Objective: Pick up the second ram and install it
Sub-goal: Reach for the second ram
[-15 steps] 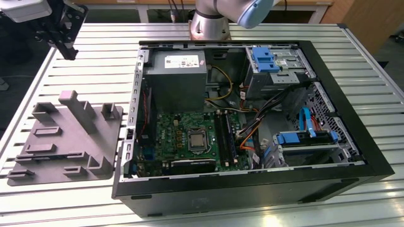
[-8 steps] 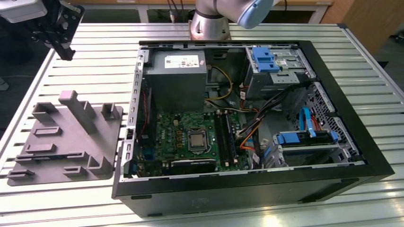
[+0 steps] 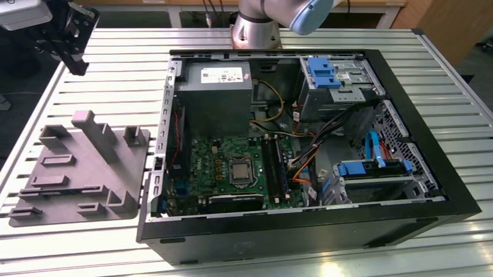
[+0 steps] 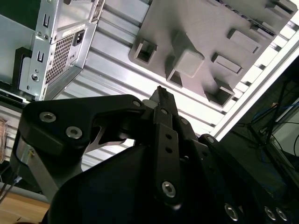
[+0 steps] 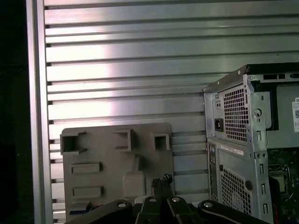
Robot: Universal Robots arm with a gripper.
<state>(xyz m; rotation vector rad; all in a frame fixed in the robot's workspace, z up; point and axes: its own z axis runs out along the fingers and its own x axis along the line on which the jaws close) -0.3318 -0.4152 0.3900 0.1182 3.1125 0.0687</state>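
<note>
Tool (image 3: 77,68): in the exterior view it hangs high over the desk (image 3: 115,86), beyond the far end of the gray fixture (image 3: 85,167), on that view's left of the open computer case (image 3: 431,173). Nothing is seen in it. The second ram (image 3: 66,187) is probably the thin dark strip in the fixture's long low block, well apart from the tool, but it is too small to confirm. The memory sockets (image 3: 277,167) lie inside the case beside the processor, with loose cables (image 3: 304,166) just beside them.

Second wrist view: the fingertips (image 4: 161,95) are drawn together with no gap and nothing between them. The fixture's raised blocks (image 4: 187,58) sit below the tip.

First wrist view: the tool is narrow, above the fixture's side nearest the case. A bluish sliver (image 5: 79,206) in a low block may be the stick.

Risks (judgement):
- Closed jaws brought down would strike the stick's edge, not straddle it.
- The raised blocks could catch a finger.
- An off-centre grip would tilt the stick.
- A tilted stick, or a cable across the socket, could jam when pressed home and strain the board.
</note>
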